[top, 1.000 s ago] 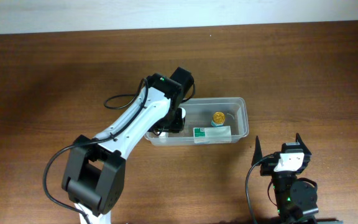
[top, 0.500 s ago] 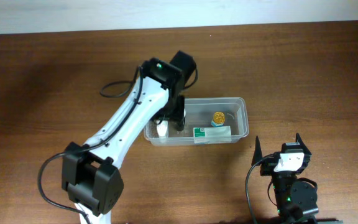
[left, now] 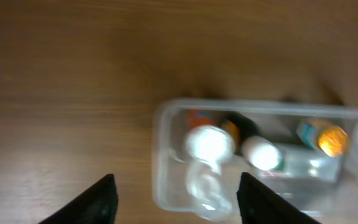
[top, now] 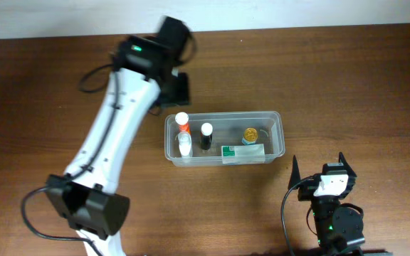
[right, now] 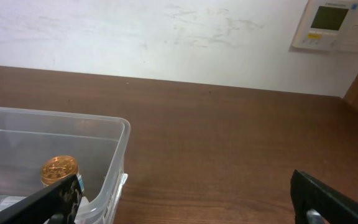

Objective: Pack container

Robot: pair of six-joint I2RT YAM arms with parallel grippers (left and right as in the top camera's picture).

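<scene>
Right, nearest first: right fingers (right: pixel 48 202) sit parked at 5 o'clock on the desk (top: pixel 347 78), spread wide, nothing between them, aimed at the desk's far side.

Container (top: pixel 226 114) lies about mid-desk, flat on its base, mouth up. Long axis runs 9 to 3 o'clock; short walls face 9 and 3. No lid in view.

Inside, the 9 o'clock end is crowded:
- orange bottle (top: pixel 182 119), white cap, upright, at the far corner
- clear bottle (top: pixel 184 146), just at its 6 o'clock
- black bottle (top: pixel 206 135), white cap, upright, beside both toward 3 o'clock
- gold-capped jar (top: pixel 250 134), toward the 3 o'clock end
- green-and-white box (top: pixel 243 151), flat along the near wall

Farthest: left fingers (left: pixel 101 200) hang above the desk at 11 o'clock of the container, off its far rim, spread apart, holding nothing. The wrist view is blurred.

Step in hand, my read: get the left arm clear of the packed tub. No loose item shows on the desk, so packing looks close to done. To do it well:
- go up and away toward 11 o'clock
- keep the fingers apart and above rim height
- don't sweep back across the 9 o'clock end; the upright bottles there look easy to tip.
</scene>
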